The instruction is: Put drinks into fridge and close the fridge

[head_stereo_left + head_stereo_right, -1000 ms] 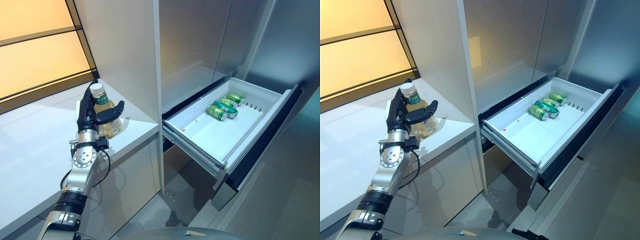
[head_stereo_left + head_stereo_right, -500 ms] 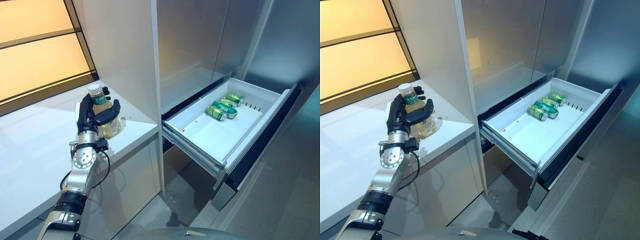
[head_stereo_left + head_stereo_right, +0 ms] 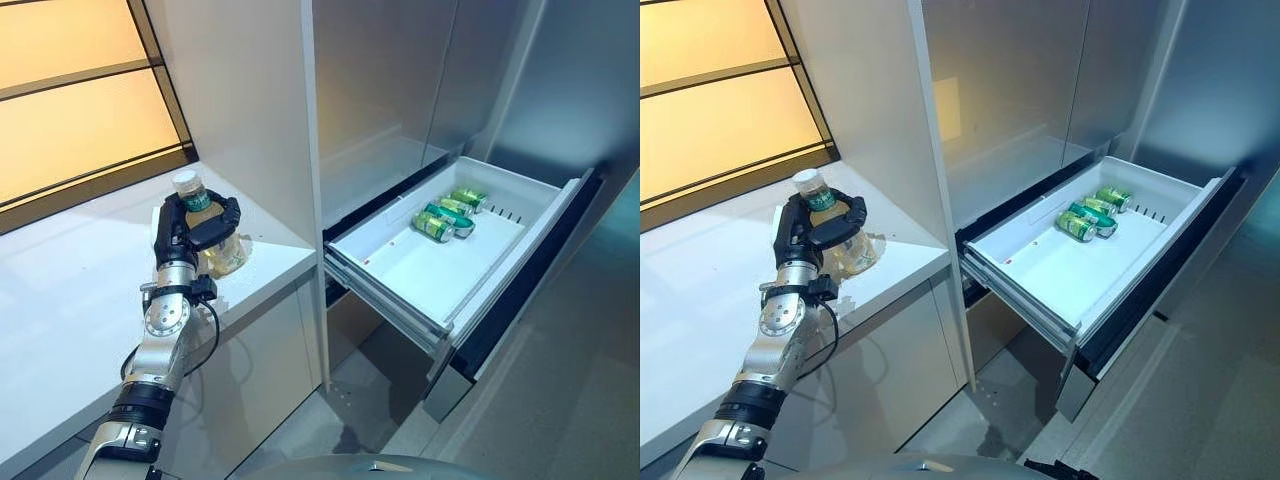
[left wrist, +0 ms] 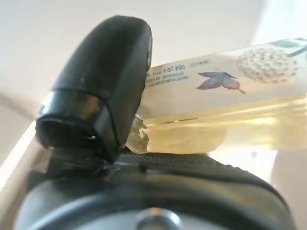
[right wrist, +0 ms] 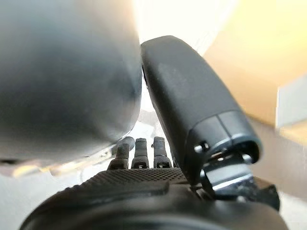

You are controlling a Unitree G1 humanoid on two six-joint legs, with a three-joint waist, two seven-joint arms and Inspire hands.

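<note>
A clear bottle of pale yellow drink with a green label (image 3: 226, 256) stands on the white counter (image 3: 60, 290), next to the tall grey cabinet side. My left hand (image 3: 186, 226) is shut on it, with fingers and thumb curled round its upper body below the white cap (image 3: 187, 181). In the left wrist view the bottle (image 4: 216, 110) lies against my palm with the thumb (image 4: 105, 81) pressed on it. The white fridge drawer (image 3: 400, 290) is pulled open at the right. Green cans (image 3: 446, 214) lie at its far end. My right hand (image 5: 144, 201) has relaxed fingers and holds nothing.
The grey cabinet wall (image 3: 250, 110) rises right beside the bottle. The fridge body (image 3: 390, 80) stands behind the drawer. The open drawer juts out over the grey floor (image 3: 540, 410). An orange panel (image 3: 80, 110) backs the counter.
My left hand's fingers and thumb have closed from spread around the bottle to curled tight on it. The bottle has stayed in place on the counter.
</note>
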